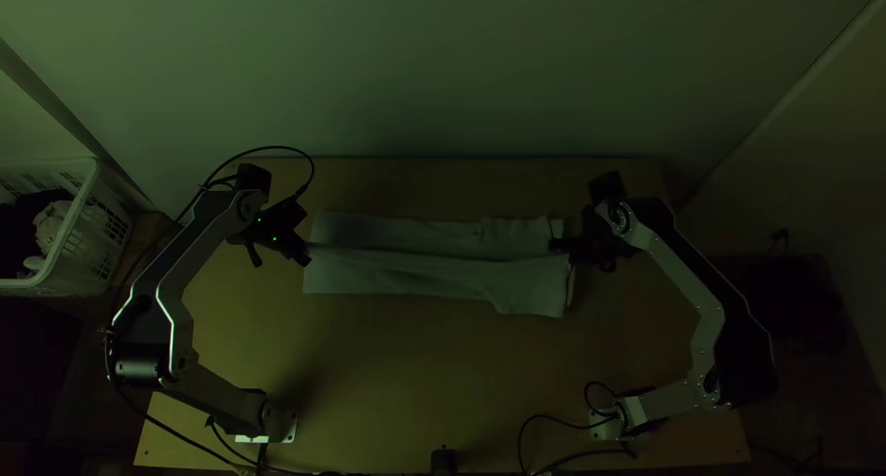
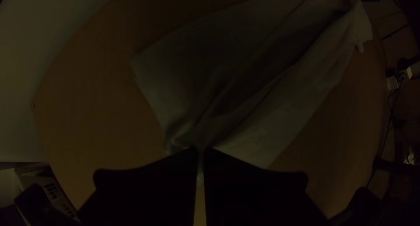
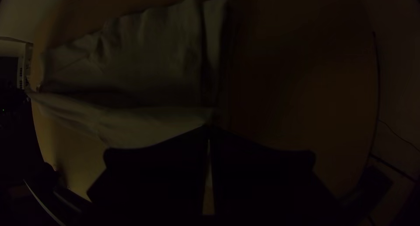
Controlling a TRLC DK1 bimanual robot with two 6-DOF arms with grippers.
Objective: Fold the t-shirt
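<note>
The pale t-shirt point(image 1: 415, 278) lies as a long folded strip across the table, a raised ridge running lengthwise along its middle. My left gripper point(image 1: 307, 255) is at the strip's left end; in the left wrist view the left gripper point(image 2: 200, 153) is shut on the t-shirt point(image 2: 280, 107), pinching cloth into creases. At the other end, my right gripper point(image 1: 554, 245) holds the edge; in the right wrist view the right gripper point(image 3: 210, 132) is shut on a lifted part of the t-shirt point(image 3: 140, 68).
A white basket point(image 1: 97, 176) with cloth in it stands beyond the wooden table point(image 1: 388, 374) at the left. A small black object point(image 1: 444, 459) is at the near edge. Black cables lie around both arm bases. A pale wall rises behind the table's far edge.
</note>
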